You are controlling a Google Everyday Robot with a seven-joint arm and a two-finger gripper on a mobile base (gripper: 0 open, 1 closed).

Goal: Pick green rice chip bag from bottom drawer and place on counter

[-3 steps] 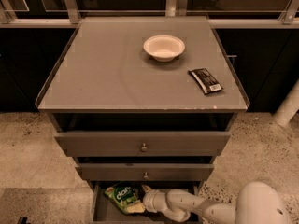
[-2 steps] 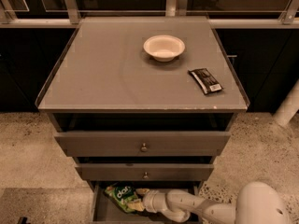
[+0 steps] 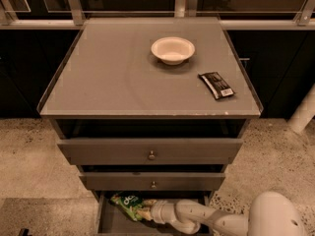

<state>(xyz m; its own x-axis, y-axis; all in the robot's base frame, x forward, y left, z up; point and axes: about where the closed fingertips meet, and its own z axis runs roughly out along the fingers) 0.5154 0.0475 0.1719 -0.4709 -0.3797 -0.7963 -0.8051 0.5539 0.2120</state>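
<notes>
The green rice chip bag (image 3: 127,202) lies in the open bottom drawer (image 3: 112,223), at its back left, partly under the drawer above. My gripper (image 3: 146,211) reaches into this drawer from the right on a white arm and sits against the bag's right end. The bag's right part is hidden behind the gripper. The counter (image 3: 108,73) is the flat grey top of the cabinet, above the drawers.
A white bowl (image 3: 173,49) and a small black flat wrapper (image 3: 216,85) lie on the counter's right half. Two wider drawers with round knobs (image 3: 151,155) (image 3: 153,184) stand slightly open above the bottom one. My white arm base (image 3: 273,218) is at the lower right.
</notes>
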